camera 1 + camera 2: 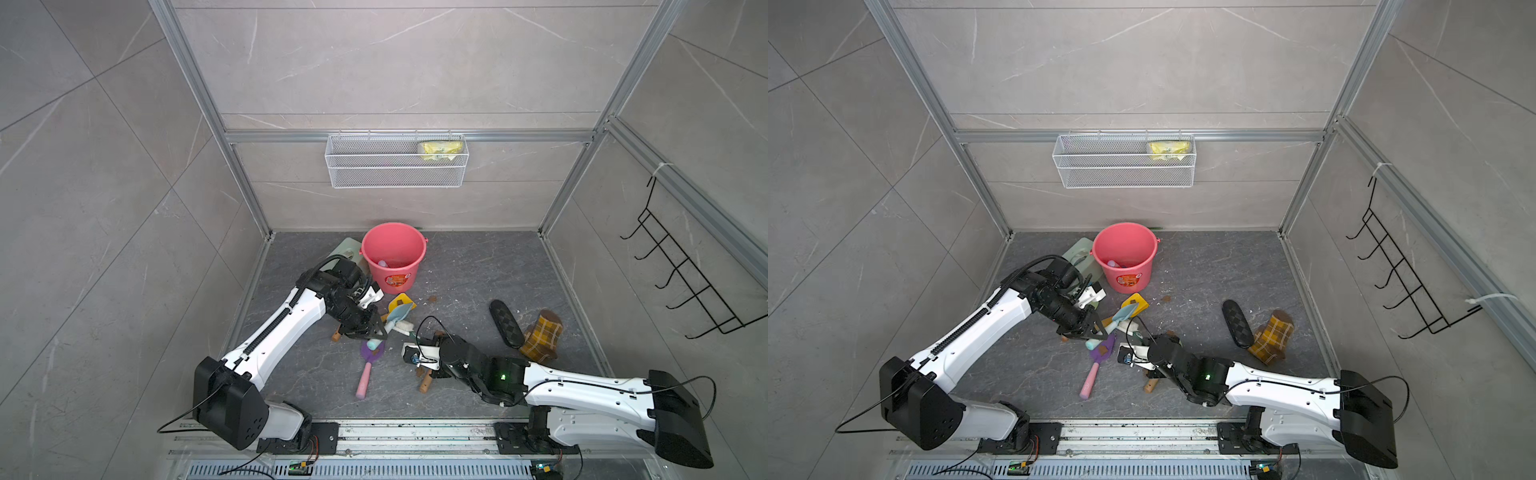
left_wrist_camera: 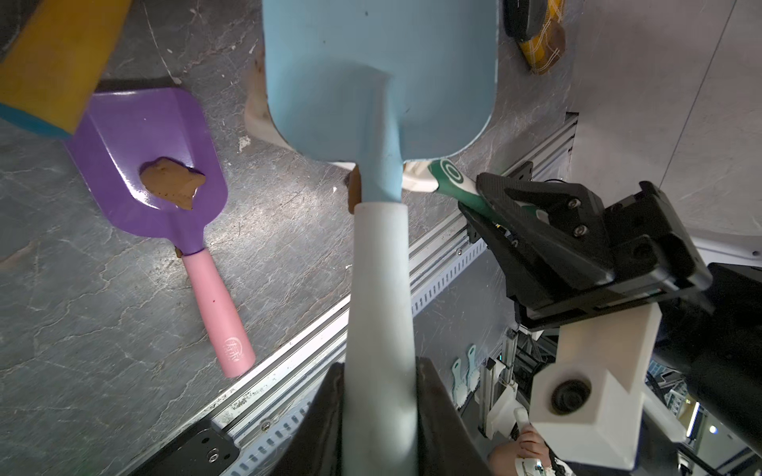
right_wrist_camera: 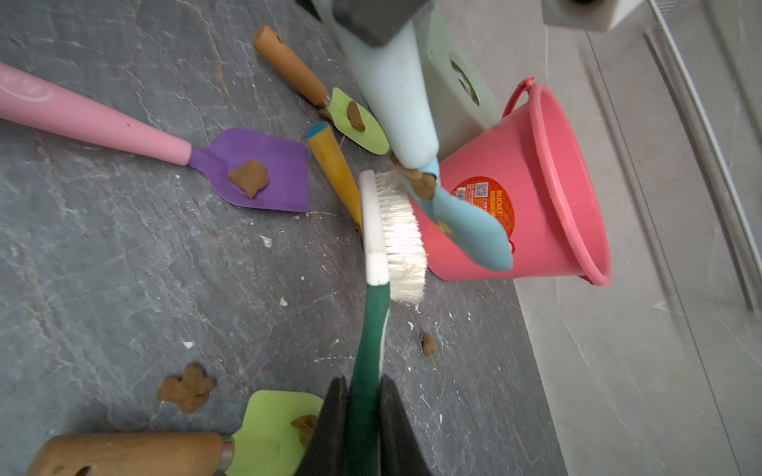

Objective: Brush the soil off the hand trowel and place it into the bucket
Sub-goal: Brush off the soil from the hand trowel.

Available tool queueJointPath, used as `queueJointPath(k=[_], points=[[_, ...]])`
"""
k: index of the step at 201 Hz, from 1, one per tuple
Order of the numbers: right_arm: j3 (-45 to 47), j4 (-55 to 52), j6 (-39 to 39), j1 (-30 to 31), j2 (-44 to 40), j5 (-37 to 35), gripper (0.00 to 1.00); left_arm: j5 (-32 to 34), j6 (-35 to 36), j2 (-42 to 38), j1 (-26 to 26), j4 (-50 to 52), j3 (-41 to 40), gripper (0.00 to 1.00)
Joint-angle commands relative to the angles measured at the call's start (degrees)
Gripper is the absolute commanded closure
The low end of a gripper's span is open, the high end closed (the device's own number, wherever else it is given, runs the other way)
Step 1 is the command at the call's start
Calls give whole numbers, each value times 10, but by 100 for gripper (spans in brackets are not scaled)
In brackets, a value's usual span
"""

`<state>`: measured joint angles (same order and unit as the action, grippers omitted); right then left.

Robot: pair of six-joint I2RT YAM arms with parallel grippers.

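With left tool (image 2: 379, 371) clamped on the blue trowel (image 2: 379, 74) and right tool (image 3: 363, 391) on the brush (image 3: 398, 235), I'd drag bristles firmly across the soil (image 3: 422, 187) at the blade's neck.

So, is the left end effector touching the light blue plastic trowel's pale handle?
Touching: left wrist view shows the left end effector closed around the pale handle.
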<state>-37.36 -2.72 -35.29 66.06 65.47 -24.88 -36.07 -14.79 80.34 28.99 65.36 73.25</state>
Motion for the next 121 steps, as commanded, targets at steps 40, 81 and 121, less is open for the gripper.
queueJointPath(k=[40,81,121], points=[[-17,-14,13,-31,4,-50,100,7,36,12,1,53,47,100],[-24,-59,23,3,-8,4,100,27,52,22,3,60,58,100],[-42,-55,9,13,-12,15,100,65,65,31,24,69,55,100]])
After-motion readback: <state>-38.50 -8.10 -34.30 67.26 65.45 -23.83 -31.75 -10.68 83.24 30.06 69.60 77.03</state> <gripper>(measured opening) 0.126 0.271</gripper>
